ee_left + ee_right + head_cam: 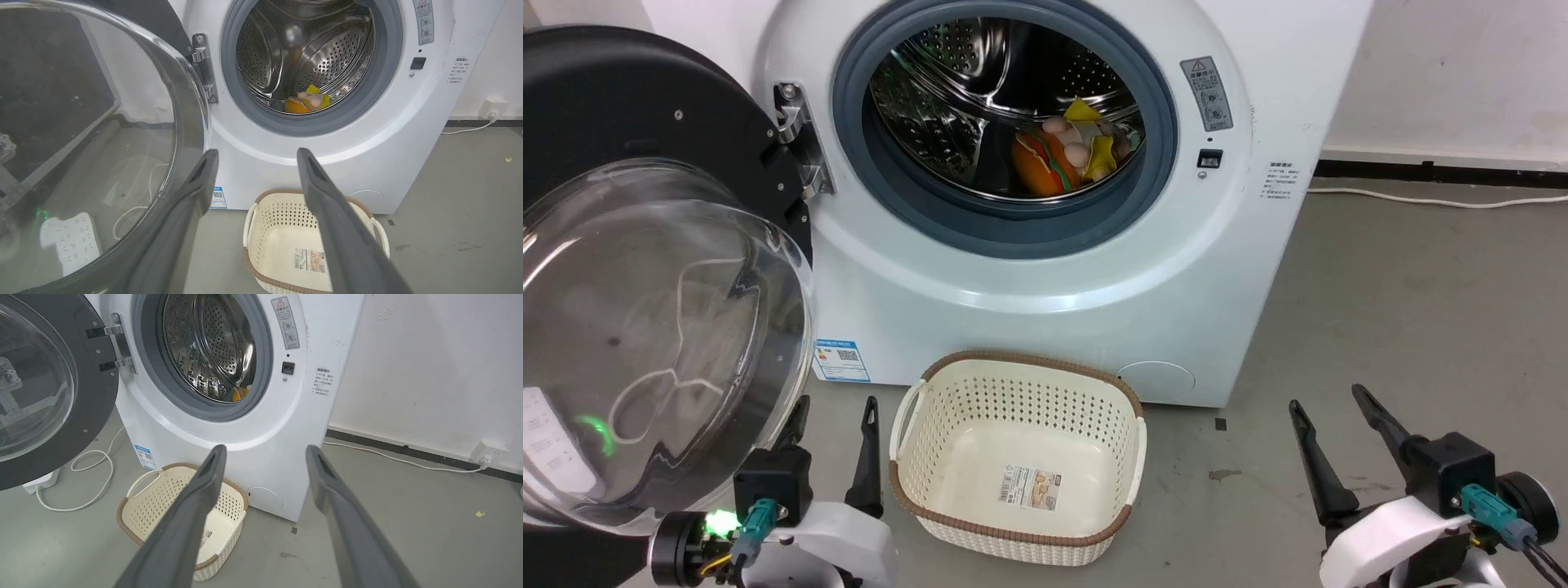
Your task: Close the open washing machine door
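The washing machine door [605, 90], black-rimmed with a bulging clear glass bowl, is swung wide open at the left on its metal hinge [796, 139]. The white washing machine [1013, 302] shows its steel drum, which holds soft toys [1054, 159]. My left gripper [836, 404] is open and empty at the lower left, right beside the door's lower edge. In the left wrist view the left gripper [257, 152] points at the machine's front, with the door [102, 122] just to its left. My right gripper [1325, 398] stands open and empty at the lower right, over bare floor.
A cream perforated basket [1013, 359] sits on the floor against the machine's front, between my grippers. A white cable [94, 486] and a power strip [41, 482] lie on the floor under the door. A wall [429, 367] with a cable along its base stands right of the machine.
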You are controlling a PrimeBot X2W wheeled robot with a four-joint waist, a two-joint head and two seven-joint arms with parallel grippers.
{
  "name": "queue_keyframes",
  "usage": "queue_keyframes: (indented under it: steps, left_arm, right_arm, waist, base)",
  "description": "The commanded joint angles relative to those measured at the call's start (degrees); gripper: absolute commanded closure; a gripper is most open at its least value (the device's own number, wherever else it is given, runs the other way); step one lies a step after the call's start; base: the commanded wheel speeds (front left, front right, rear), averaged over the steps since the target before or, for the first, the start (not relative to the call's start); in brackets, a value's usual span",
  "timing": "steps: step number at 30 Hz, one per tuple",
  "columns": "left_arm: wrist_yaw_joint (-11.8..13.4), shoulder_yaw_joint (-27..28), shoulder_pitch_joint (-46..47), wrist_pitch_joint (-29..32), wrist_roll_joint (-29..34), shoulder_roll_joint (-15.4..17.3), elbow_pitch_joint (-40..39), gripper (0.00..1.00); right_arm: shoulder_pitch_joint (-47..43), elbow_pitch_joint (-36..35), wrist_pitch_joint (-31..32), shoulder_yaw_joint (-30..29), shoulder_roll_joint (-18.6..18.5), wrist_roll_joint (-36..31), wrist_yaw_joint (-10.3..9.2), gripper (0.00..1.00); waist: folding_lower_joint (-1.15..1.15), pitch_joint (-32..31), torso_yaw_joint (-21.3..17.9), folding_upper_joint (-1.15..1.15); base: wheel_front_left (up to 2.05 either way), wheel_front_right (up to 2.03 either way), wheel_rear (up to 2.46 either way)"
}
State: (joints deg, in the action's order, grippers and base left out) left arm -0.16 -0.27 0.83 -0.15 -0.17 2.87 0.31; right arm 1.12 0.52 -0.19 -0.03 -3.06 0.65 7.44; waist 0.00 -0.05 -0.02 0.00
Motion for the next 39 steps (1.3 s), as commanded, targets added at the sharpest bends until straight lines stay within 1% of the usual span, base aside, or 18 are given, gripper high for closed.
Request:
queue_keyframes:
  steps: [1, 8, 15, 30, 39]
  left_arm:
    - [0.1, -0.2, 0.0, -0.6, -0.3, 0.0, 0.0, 0.0]
    - [0.1, -0.3, 0.1, -1.5, -0.6, 0.0, -0.3, 0.0]
    - [-0.1, -0.4, 0.0, -2.3, -0.8, 0.0, -0.4, 0.0]
    - [-0.6, -0.5, -0.1, -4.3, -1.7, 0.0, 0.0, 0.0]
    - [0.0, 0.5, -0.5, -5.4, -2.3, 0.0, -1.2, 0.0]
  right_arm:
    - [0.1, 0.2, -0.6, -0.1, 0.0, 0.6, 0.0, 0.0]
    - [0.2, 0.6, -1.4, -0.1, 0.0, 1.0, 0.0, 0.0]
    - [0.1, 1.2, -2.3, 0.2, 0.0, 1.5, 0.01, 0.0]
    - [0.5, 3.1, -4.3, 1.3, 0.1, 2.1, 0.01, 0.0]
    - [2.3, 4.8, -5.4, 4.0, 0.1, 2.3, 0.02, 0.0]
  waist:
    - [0.0, 0.0, 0.0, 0.0]
    - [0.0, -0.1, 0.3, 0.0]
    - [0.0, -0.2, 1.5, 0.0]
    - [0.0, -0.9, 8.0, 0.0]
    - [0.0, -0.2, 10.8, 0.0]
  base:
    - [0.0, 0.0, 0.0]
    - [0.0, 0.0, 0.0]
    - [0.0, 0.0, 0.0]
    - [0.0, 0.0, 0.0]
    - [0.0, 0.0, 0.0]
